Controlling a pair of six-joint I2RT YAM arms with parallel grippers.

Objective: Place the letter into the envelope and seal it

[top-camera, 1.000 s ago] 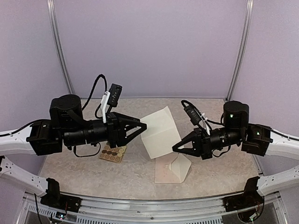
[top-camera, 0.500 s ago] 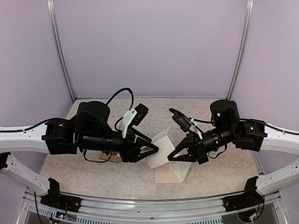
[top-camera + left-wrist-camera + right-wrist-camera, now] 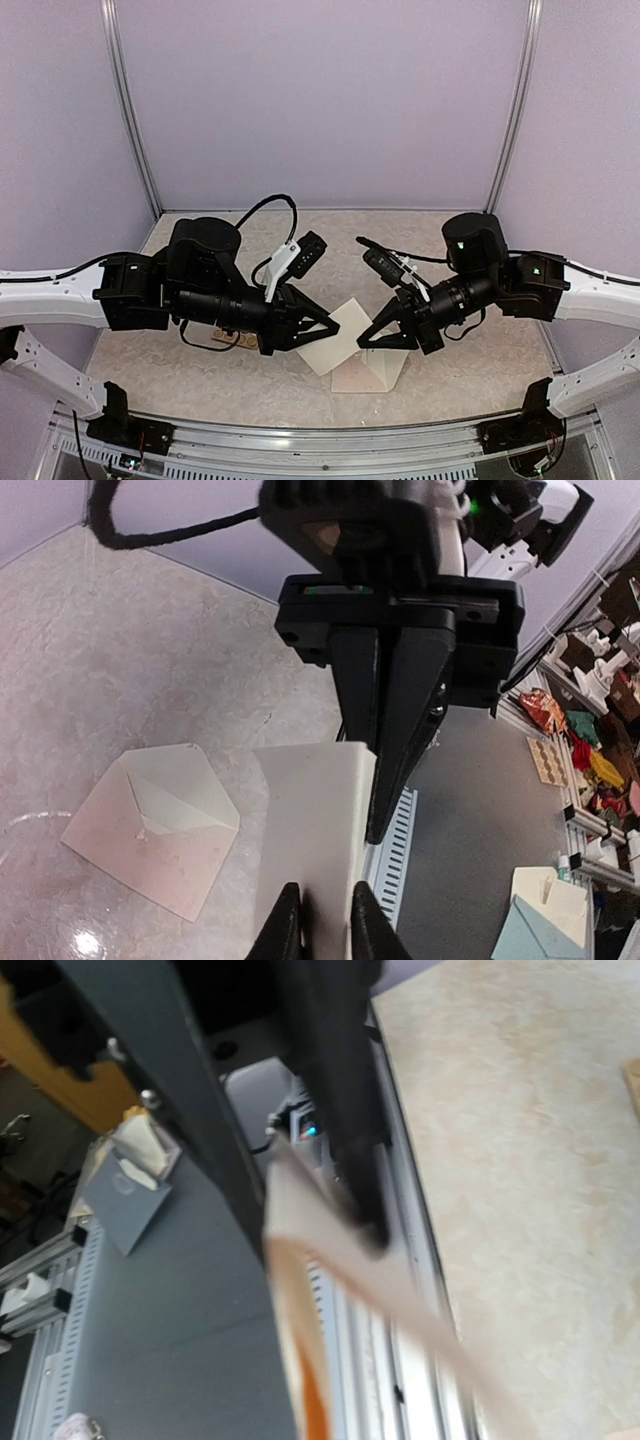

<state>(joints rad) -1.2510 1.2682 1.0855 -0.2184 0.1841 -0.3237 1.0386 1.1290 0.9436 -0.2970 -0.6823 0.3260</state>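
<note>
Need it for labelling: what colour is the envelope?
The envelope is pale pinkish-beige; best in left wrist view.

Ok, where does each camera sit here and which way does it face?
Top external: above and behind the arms, looking down at the table; shows left arm, right arm, left hand and right hand both at the letter, envelope nearby.
Left wrist: on the left arm, facing the right hand; own fingertips straddle the letter's near edge.
Right wrist: on the right arm, blurred, looking past the left hand's fingers and the letter toward the table's edge.
Shared: top external and left wrist both show letter, envelope, right hand.
</note>
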